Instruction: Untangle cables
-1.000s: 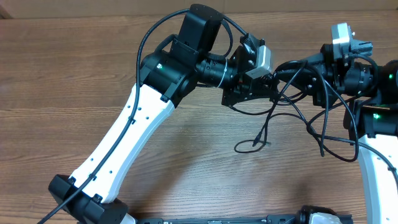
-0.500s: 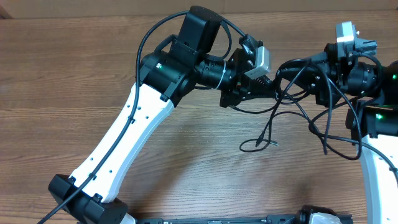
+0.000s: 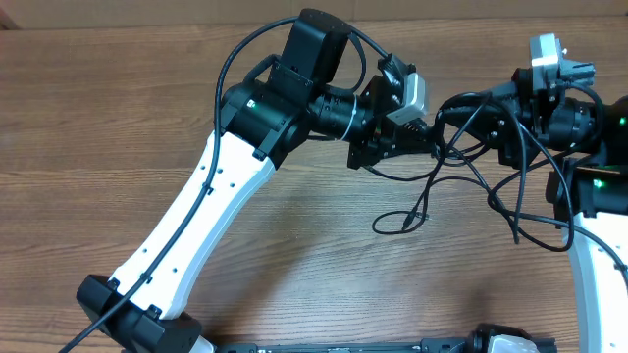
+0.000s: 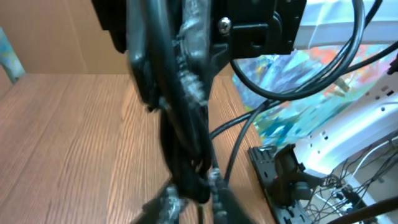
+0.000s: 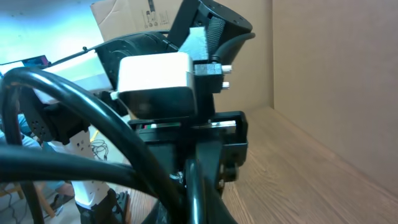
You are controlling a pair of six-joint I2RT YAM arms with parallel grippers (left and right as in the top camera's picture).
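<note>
A wood-grain table (image 3: 118,118) fills the overhead view. In the left wrist view a cardboard wall (image 4: 56,31) stands at its far edge, with a blue-and-orange patterned sheet (image 4: 298,65) to the right. In the right wrist view, a printed cardboard box (image 5: 127,15) sits behind the gripper.

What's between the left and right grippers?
Overhead view: only cables cross the gap between the left gripper and the right gripper.

You're looking at thin cables (image 3: 420,206) in smooth, slightly glossy black sheathing, a matt wood-grain counter (image 3: 118,108), and a glossy white plastic left arm shell (image 3: 196,226).
</note>
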